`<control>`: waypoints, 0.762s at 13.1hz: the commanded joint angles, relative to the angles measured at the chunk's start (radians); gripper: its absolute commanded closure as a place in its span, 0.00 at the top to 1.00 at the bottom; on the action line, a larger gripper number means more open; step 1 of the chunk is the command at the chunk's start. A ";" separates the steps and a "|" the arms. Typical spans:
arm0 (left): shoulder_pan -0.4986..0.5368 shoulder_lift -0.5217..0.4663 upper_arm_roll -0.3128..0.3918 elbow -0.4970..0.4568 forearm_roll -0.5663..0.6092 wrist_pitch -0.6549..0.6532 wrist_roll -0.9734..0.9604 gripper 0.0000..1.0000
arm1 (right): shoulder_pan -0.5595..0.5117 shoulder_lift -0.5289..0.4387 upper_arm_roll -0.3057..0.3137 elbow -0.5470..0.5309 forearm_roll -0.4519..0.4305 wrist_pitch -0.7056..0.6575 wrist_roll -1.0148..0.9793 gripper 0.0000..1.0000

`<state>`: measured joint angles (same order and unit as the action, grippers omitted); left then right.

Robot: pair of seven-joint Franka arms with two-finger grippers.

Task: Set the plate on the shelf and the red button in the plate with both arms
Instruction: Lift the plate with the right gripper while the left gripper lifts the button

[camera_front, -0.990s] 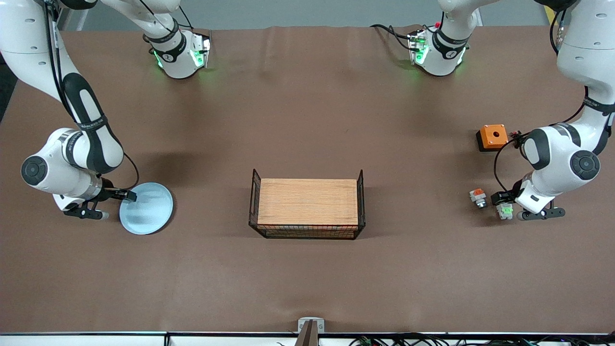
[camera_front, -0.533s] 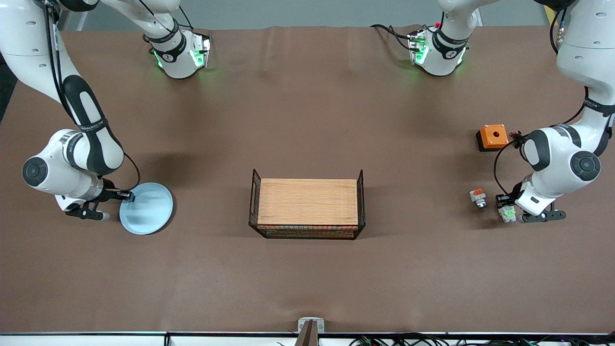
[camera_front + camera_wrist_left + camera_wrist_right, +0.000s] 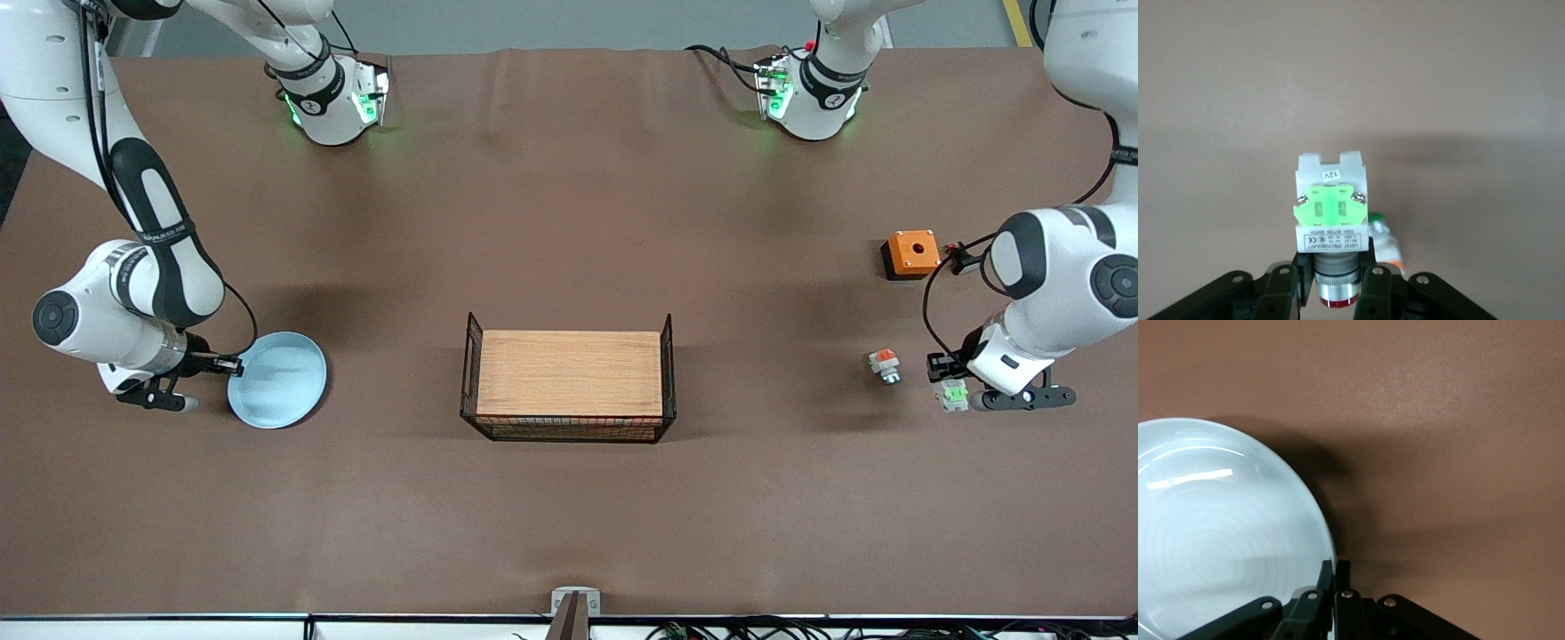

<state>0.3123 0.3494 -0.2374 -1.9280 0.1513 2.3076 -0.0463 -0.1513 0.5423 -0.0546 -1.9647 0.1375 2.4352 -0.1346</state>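
The pale blue-white plate [image 3: 277, 380] is toward the right arm's end of the table. My right gripper [image 3: 233, 365] is shut on its rim. In the right wrist view the plate [image 3: 1218, 533] fills one side, my right gripper [image 3: 1335, 572] pinches its edge, and a dark shadow lies under that edge. My left gripper [image 3: 944, 380] is shut on the red button [image 3: 953, 394], a white module with a green tab. In the left wrist view the red button [image 3: 1331, 213] stands out from my left gripper [image 3: 1331, 283], held by its metal collar above the brown cloth.
A wire basket [image 3: 669, 373] holding a wooden board [image 3: 569, 372] stands mid-table. A similar white module with an orange tab [image 3: 884, 364] lies beside the red button, partly seen in the left wrist view [image 3: 1386, 241]. An orange box with a hole [image 3: 911, 252] sits farther from the camera.
My left gripper has carried the red button toward the left arm's end of the table, away from the orange-tab module. The plate has shifted slightly toward the basket in my right gripper.
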 commanded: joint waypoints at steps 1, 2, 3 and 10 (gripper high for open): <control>0.004 -0.078 -0.055 0.027 0.008 -0.137 -0.043 0.00 | 0.001 -0.045 0.009 -0.006 0.024 -0.014 -0.014 0.02; 0.004 -0.093 -0.075 0.059 0.008 -0.196 -0.058 0.00 | 0.007 -0.068 0.009 -0.003 0.024 -0.074 -0.010 0.02; 0.005 -0.102 -0.094 0.095 0.008 -0.258 -0.091 0.00 | 0.010 -0.102 0.012 -0.002 0.024 -0.143 -0.011 0.01; 0.005 -0.142 -0.183 0.268 0.008 -0.477 -0.184 0.00 | 0.032 -0.425 0.021 -0.003 0.019 -0.558 0.051 0.02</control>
<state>0.3111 0.2122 -0.4100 -1.7001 0.1512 1.8864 -0.2268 -0.1218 0.2273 -0.0335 -1.9337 0.1384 1.9573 -0.1239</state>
